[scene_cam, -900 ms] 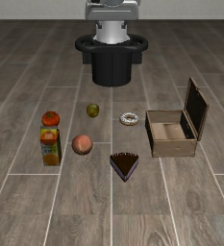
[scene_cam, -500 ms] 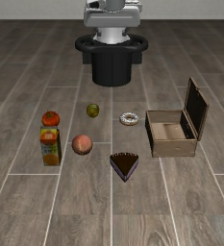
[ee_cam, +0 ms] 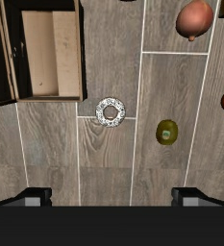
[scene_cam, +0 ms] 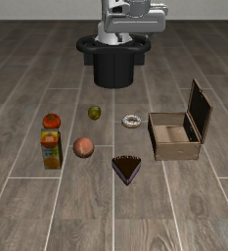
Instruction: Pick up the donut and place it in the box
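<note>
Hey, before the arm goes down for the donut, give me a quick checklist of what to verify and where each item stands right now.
1. The end effector is open and holds nothing: ok.
2. The donut lies flat, touching nothing else: ok.
3. The donut is roughly centred ahead of the end effector: ok.
4. The box has its lid up and nothing inside: ok.
5. The green fruit sits apart from the donut, leaving room for the fingers: ok.
6. The end effector is down at grasp height: not ok, it hangs well above the donut.
</note>
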{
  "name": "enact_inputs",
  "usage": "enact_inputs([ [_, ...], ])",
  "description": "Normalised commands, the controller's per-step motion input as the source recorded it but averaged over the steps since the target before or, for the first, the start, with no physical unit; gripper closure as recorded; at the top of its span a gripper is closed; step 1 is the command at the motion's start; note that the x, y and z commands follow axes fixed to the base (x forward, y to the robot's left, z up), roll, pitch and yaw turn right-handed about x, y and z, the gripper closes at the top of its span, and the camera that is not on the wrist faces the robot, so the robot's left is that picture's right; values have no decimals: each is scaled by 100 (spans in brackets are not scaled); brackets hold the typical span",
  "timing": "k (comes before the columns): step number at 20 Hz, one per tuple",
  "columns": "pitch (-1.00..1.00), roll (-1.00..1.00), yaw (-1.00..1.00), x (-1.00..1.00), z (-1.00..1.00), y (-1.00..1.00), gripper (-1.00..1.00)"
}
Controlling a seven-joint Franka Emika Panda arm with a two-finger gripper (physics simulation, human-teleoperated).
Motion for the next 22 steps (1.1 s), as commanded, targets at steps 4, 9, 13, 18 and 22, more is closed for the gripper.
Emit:
enact_inputs([
  [4, 0, 0, 0, 0, -100, 0, -100],
  [9, 0, 0, 0, 0, -100, 0, -100],
  [13, 0, 0, 0, 0, -100, 0, -100],
  [18, 0, 0, 0, 0, -100, 0, -100],
  [22, 0, 0, 0, 0, -100, 0, -100],
])
